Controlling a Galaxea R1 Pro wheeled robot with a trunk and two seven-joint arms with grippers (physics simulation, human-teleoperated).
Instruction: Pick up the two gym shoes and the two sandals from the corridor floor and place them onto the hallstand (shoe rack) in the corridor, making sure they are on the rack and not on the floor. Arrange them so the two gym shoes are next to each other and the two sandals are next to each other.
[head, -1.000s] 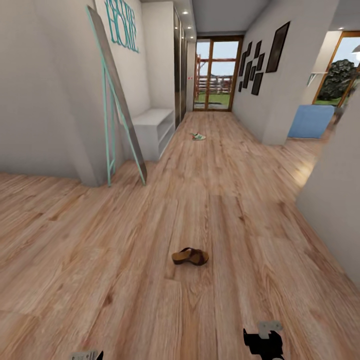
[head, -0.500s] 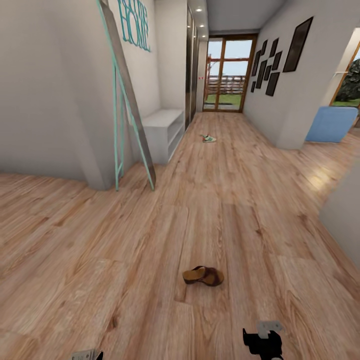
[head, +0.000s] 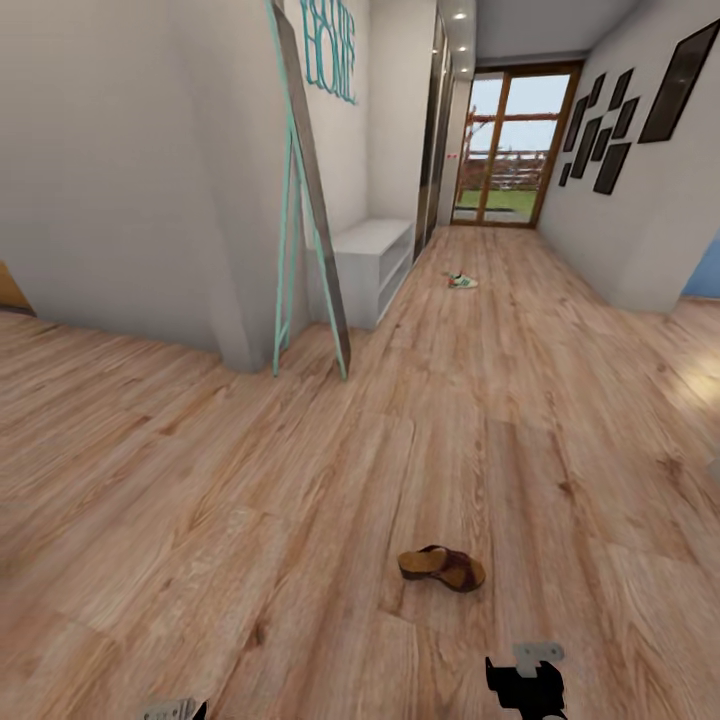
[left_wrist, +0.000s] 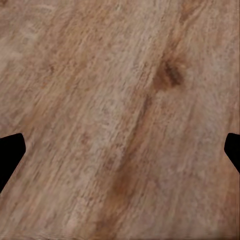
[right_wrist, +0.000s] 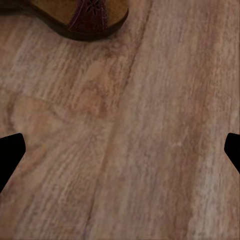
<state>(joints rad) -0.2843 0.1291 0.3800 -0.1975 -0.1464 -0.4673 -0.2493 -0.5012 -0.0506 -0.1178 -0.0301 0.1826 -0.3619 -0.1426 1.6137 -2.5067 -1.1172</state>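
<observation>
Approach step: one sandal (head: 442, 567) lay on the corridor floor (head: 300, 480) just ahead of the right gripper (right_wrist: 120, 150), both pincers spread wide and empty, a gym shoe (head: 461, 282) far down the hall; next move called for turning the base further left.

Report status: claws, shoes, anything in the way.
Both claws open, empty: left claw, right claw. One sandal on the floor ahead of right claw; one sneaker far down the corridor. Path between looks clear.
</observation>
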